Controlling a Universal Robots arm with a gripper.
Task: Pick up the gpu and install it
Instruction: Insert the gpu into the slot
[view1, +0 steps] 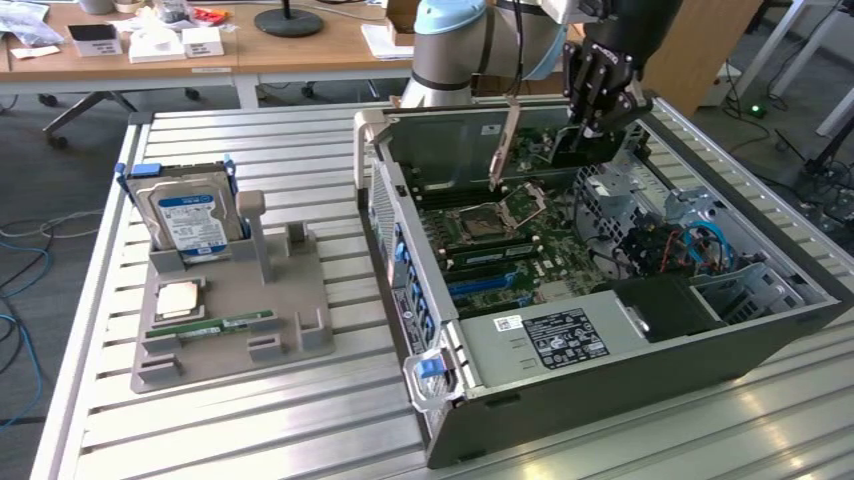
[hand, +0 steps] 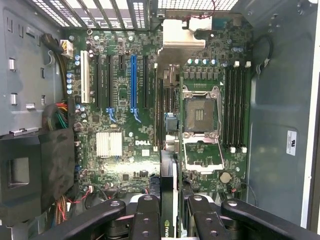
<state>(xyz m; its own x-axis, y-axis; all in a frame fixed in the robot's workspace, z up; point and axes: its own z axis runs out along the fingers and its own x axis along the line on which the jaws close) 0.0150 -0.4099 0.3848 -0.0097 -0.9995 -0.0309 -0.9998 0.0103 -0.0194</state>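
Tool (hand: 170, 205) clenched on gpu (hand: 167, 182) over open computer case (view1: 641, 400). Slatted metal tabletop (view1: 267, 430) beneath; wooden tabletop (view1: 314, 50) at 11 o'clock.

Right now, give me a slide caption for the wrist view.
Gripper holds the graphics card edge-on over the motherboard inside the open computer case.

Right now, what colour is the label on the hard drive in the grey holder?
The label is mostly blue, clearest in the exterior view.

Dark gpu (hand: 167, 190), edge-on, upright, above the motherboard (hand: 120, 125)
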